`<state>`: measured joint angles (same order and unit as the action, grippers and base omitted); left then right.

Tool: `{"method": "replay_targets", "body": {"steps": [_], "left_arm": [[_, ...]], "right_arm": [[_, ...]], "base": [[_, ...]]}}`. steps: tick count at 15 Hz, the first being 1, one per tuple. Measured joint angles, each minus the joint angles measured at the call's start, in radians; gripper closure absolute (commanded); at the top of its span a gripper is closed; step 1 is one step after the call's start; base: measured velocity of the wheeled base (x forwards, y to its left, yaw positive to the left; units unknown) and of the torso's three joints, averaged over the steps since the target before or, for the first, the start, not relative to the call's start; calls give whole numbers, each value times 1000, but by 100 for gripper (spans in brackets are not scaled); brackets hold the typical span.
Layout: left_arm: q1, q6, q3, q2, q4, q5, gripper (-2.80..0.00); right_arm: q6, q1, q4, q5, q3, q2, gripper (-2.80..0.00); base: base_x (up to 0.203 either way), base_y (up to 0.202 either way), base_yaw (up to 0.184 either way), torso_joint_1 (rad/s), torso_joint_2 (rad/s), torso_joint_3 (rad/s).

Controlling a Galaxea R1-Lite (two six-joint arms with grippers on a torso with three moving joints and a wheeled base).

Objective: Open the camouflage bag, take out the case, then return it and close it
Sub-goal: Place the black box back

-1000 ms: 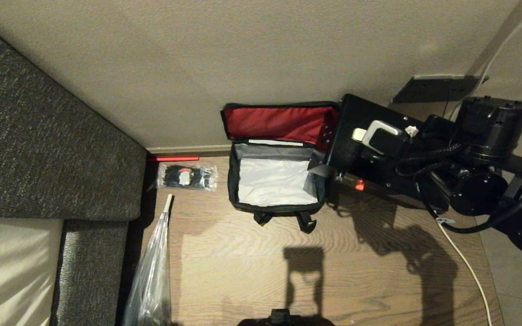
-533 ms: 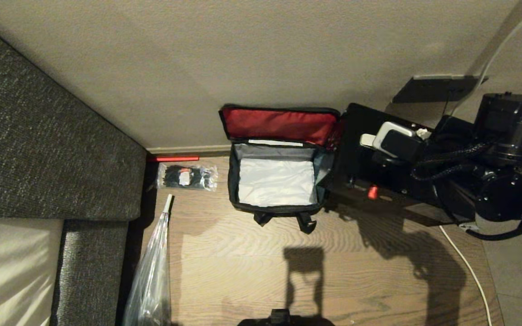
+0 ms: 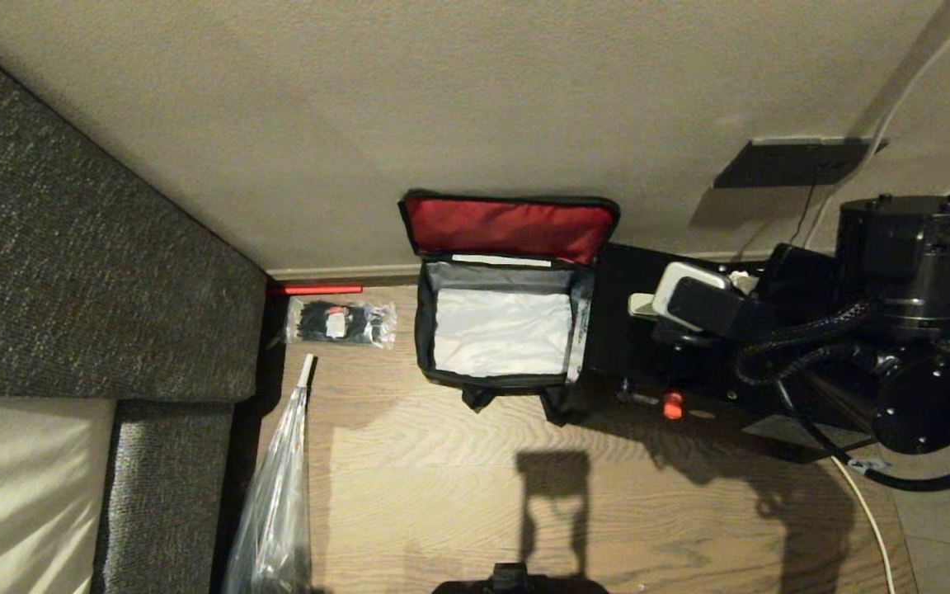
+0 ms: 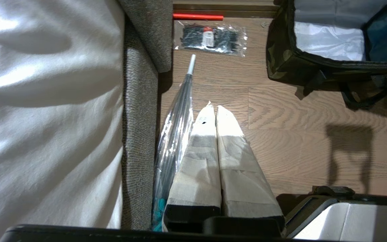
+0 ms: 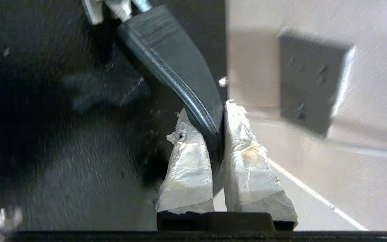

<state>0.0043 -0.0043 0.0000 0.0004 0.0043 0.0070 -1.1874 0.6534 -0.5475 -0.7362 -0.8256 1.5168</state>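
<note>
Red lining shows on the raised lid of the camouflage bag (image 3: 500, 330), which stands open on the wooden floor (image 3: 607, 503) against the wall, its silvery interior bare. The black case (image 3: 632, 346) is outside the bag, just beside its right end, a small red button (image 3: 672, 405) on its near side. The right claw (image 5: 213, 134) is clamped on the case's black handle (image 5: 176, 70), its taped fingers (image 5: 188, 161) pinching either side. The left claw (image 4: 213, 114) hangs with fingers pressed together, holding nothing, above the floor near a grey sofa (image 4: 139, 117).
</note>
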Motion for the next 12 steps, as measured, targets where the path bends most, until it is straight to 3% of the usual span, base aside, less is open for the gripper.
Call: {"method": "replay_targets", "body": {"steps": [6,12], "left_arm": [[0,0,0,0,0,0,0],[0,0,0,0,0,0,0]], "right_arm": [[5,118,-14,-7,-137,131,0],[4,156,-23,-1,-331,296,0]], "base": [[0,0,0,0,0,0],[0,0,0,0,0,0]]}}
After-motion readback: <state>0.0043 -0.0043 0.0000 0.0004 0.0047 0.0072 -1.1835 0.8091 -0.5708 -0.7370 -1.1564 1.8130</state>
